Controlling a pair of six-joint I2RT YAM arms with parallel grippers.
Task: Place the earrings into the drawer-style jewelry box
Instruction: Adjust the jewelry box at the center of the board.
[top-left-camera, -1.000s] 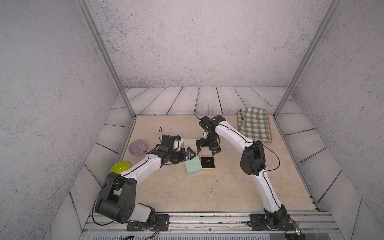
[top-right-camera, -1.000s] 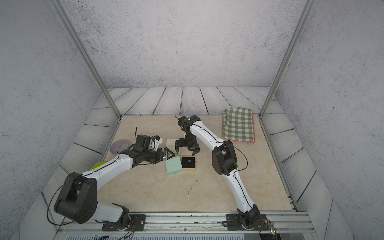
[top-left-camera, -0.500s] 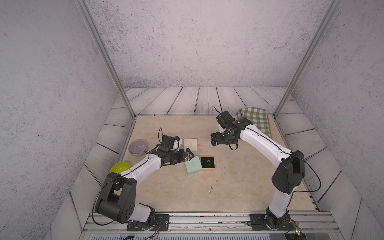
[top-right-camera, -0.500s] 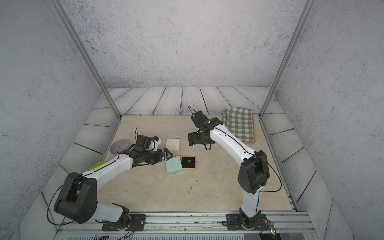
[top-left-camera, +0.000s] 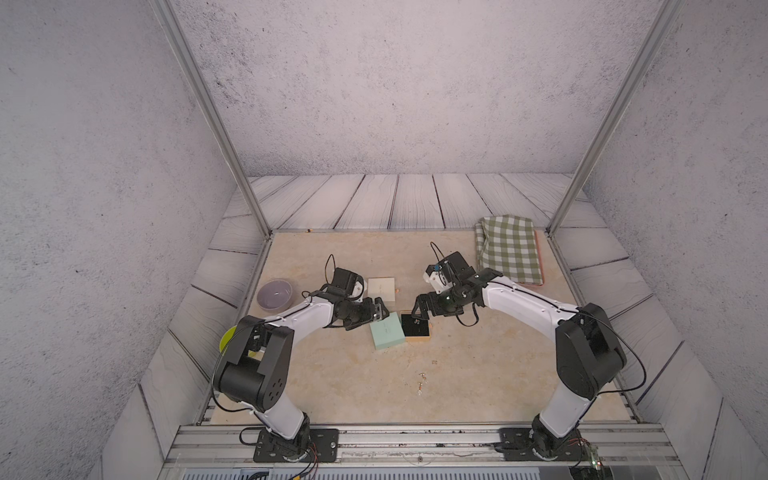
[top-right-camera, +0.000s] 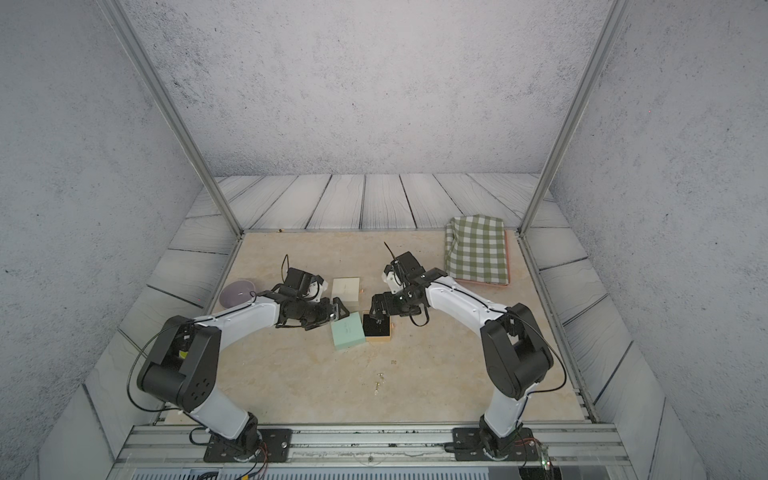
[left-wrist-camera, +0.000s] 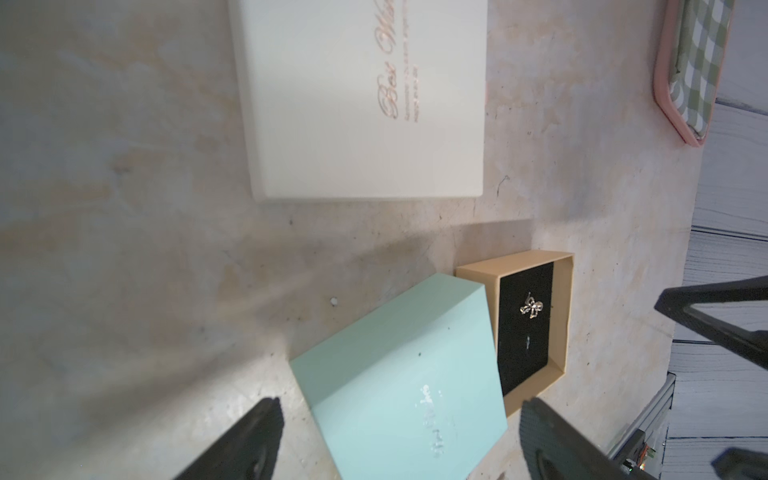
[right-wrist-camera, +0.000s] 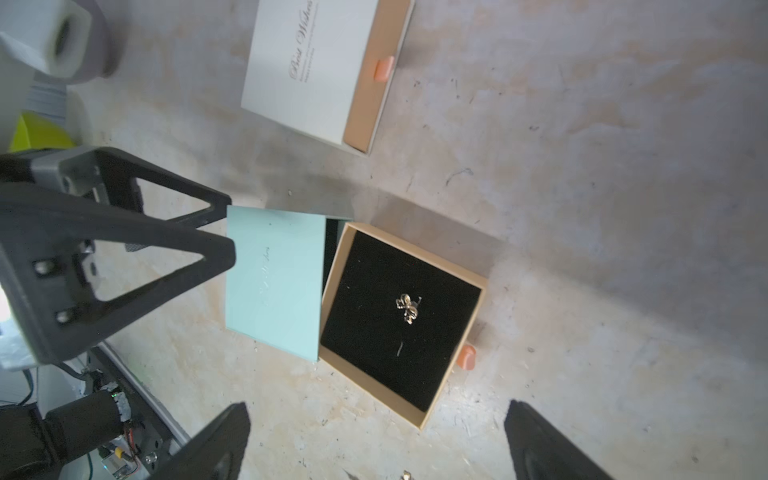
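Note:
The cream-white drawer-style jewelry box (top-left-camera: 381, 287) (right-wrist-camera: 307, 66) lies shut at the back. In front of it a mint-green box (top-left-camera: 387, 330) (left-wrist-camera: 399, 374) has its tan, black-lined tray (top-left-camera: 417, 338) (right-wrist-camera: 370, 384) slid out. One gold earring (right-wrist-camera: 407, 308) (left-wrist-camera: 532, 309) lies in the tray. More earrings (top-left-camera: 422, 376) (top-right-camera: 379, 376) lie loose on the table nearer the front. My left gripper (top-left-camera: 379, 311) (left-wrist-camera: 399, 403) is open, its fingers above the mint box's back left corner. My right gripper (top-left-camera: 419, 309) (right-wrist-camera: 378, 407) hangs open and empty over the tray.
A purple bowl (top-left-camera: 274, 294) and a yellow-green object (top-left-camera: 227, 338) sit at the left edge, beside my left arm. A green checked cloth (top-left-camera: 509, 249) on a pink tray lies at the back right. Metal posts stand at the back corners.
My right arm's elbow has swung out to the right, and its gripper now hangs over the slid-out tray. The left arm has moved down a little; the boxes have not moved.

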